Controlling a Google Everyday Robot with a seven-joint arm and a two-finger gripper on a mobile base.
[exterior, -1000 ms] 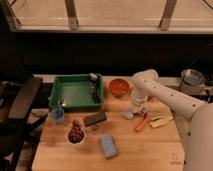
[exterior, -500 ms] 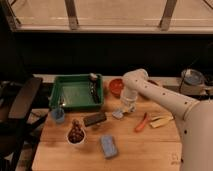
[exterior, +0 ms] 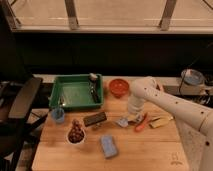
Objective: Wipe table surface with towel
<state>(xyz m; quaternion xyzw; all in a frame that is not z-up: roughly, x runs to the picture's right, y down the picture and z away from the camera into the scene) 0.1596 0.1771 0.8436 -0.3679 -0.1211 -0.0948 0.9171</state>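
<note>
- Chair [exterior: 22, 102]: dark, at the far left, beside the table's left edge.
- Table surface [exterior: 145, 150]: light-brown wood planks; it carries every item listed below except the pot.
- Cup [exterior: 58, 115]: small, blue, upright near the left edge, just in front of the tray's left corner.
- Tray [exterior: 77, 92]: green, rectangular, at the back left. A dark utensil with a pale end lies along its right side; its exact kind cannot be told.
- White bowl [exterior: 75, 135]: in front of the tray, holding a brown, knobbly item that rises above the rim.
- Dark block [exterior: 95, 119]: flat, tilted, just right of the white bowl and in front of the tray's right corner.
- Sponge [exterior: 108, 146]: thick, blue, rectangular, lying alone toward the front edge, well apart from the towel.
- Red bowl [exterior: 119, 87]: at the back, just right of the tray.
- Towel [exterior: 123, 121]: small, pale blue-grey, crumpled, flat on the wood near the table's middle, just left of the gripper.
- Gripper [exterior: 131, 118]: at the end of the white arm that comes in from the right, pointing down; jaws drawn together, just above the table by the towel's right side.
- Red tool [exterior: 141, 123]: slim, lying just right of the gripper.
- Yellow item [exterior: 160, 121]: flat, just right of the red tool.
- Pot [exterior: 192, 80]: grey, off the table at the far right rear.
</note>
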